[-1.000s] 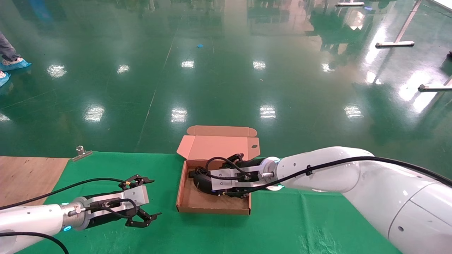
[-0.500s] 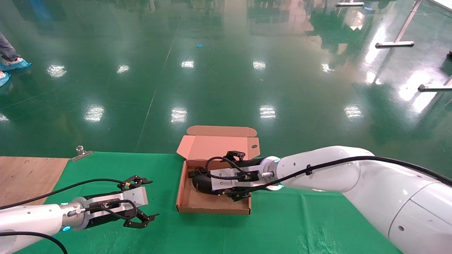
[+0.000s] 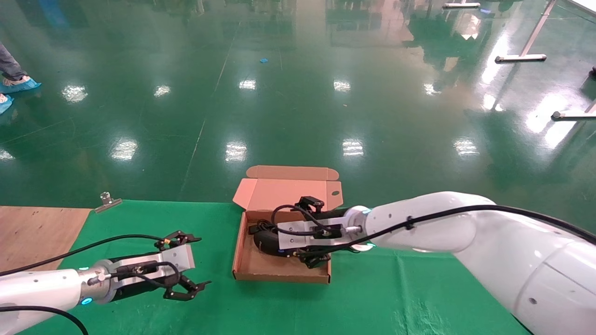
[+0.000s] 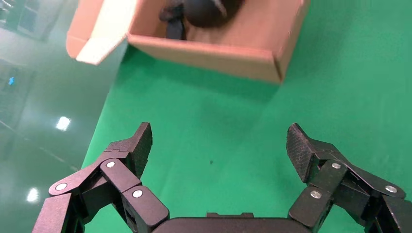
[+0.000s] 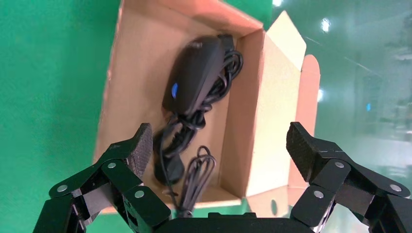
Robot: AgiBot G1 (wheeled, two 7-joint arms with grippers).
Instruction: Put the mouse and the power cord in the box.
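Note:
The brown cardboard box [image 3: 253, 269] stands open on the green cloth, its lid [image 3: 284, 193] tilted back. Inside it lies the black mouse [image 3: 265, 242], its blue mark [image 5: 174, 90] plain in the right wrist view. In that view the power cord [image 5: 167, 167], with its chunky plug, lies beside the mouse [image 5: 194, 73], next to a thin cable bundle [image 5: 197, 172]. My right gripper [image 3: 305, 232] hovers open over the box [image 5: 243, 111], holding nothing [image 5: 217, 133]. My left gripper [image 3: 202, 260] is open above the cloth to the left of the box [image 4: 228, 60], and empty [image 4: 218, 131].
A green cloth [image 3: 139, 316] covers the table, with bare wood [image 3: 37, 232] at the left and a metal clip [image 3: 108, 201] at the cloth's far edge. Beyond lie the glossy green floor, a person's feet [image 3: 18, 83] and frame legs [image 3: 521, 58].
The right gripper's fingers have spread wider over the box, while the mouse stays lying inside. The left arm has barely shifted.

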